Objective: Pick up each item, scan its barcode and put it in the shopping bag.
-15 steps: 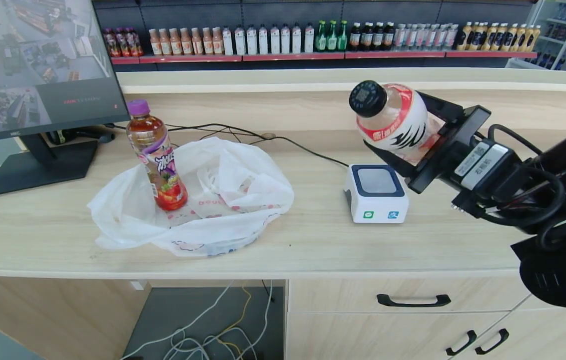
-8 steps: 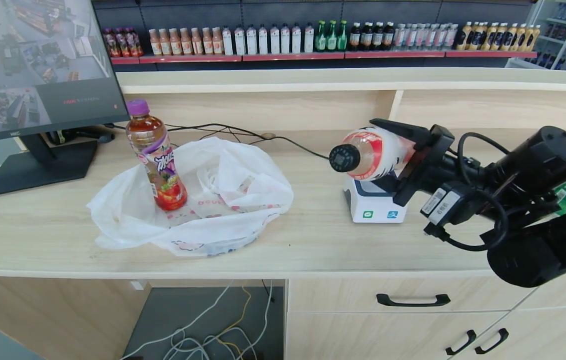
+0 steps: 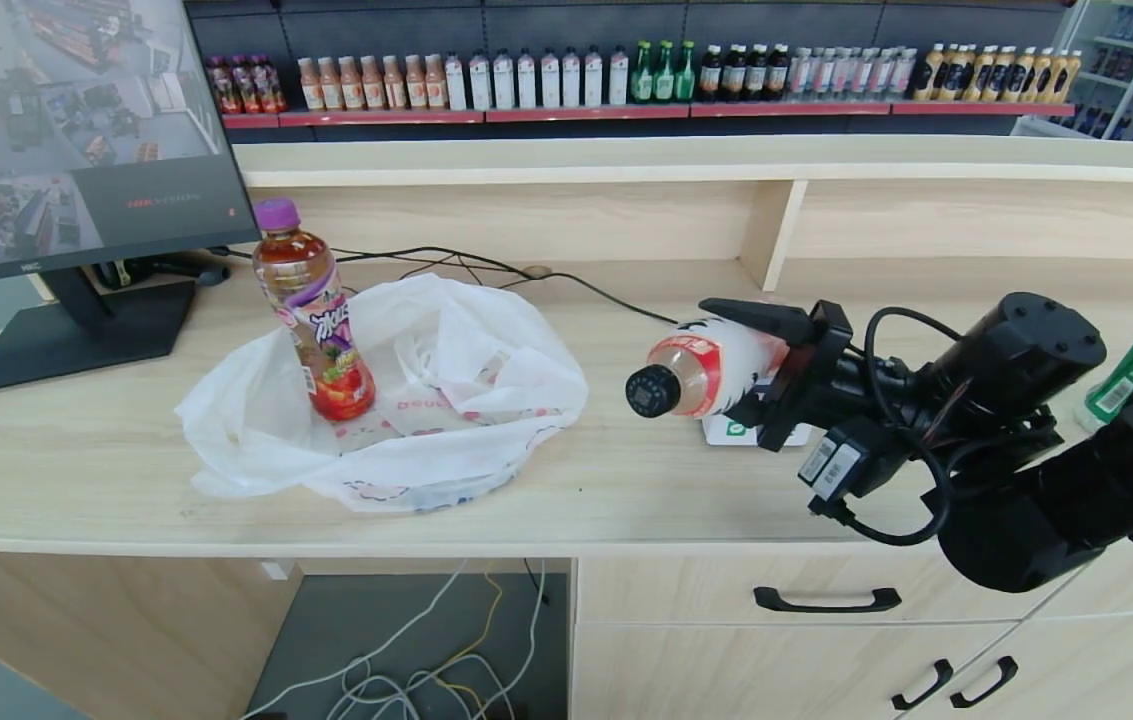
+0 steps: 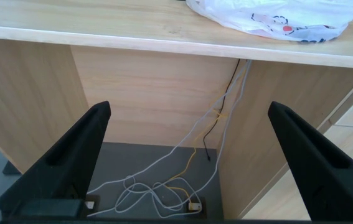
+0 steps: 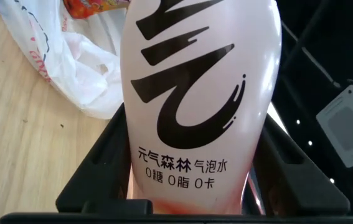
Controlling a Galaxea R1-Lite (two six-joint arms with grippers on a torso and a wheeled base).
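So, the white bottle [image 3: 701, 362] is lying sideways in the right gripper [image 3: 731, 360], just above the scanner [image 3: 729, 432].
Jaws are clamped across its fat middle, cap aimed at the shopping bag [image 3: 486, 380]; the left gripper [image 4: 188, 107] hangs wide open below the counter [image 4: 101, 31]. Looks like a full plastic drink: fairly heavy, slick label, walls probably give a bit. Mid-body seems the right hold, not the neck.

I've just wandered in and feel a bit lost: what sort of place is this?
Most likely a shop's checkout counter. Shelves of bottled drinks line the back wall, a small barcode scanner sits on the counter, and a plastic shopping bag beside it holds a drink bottle.
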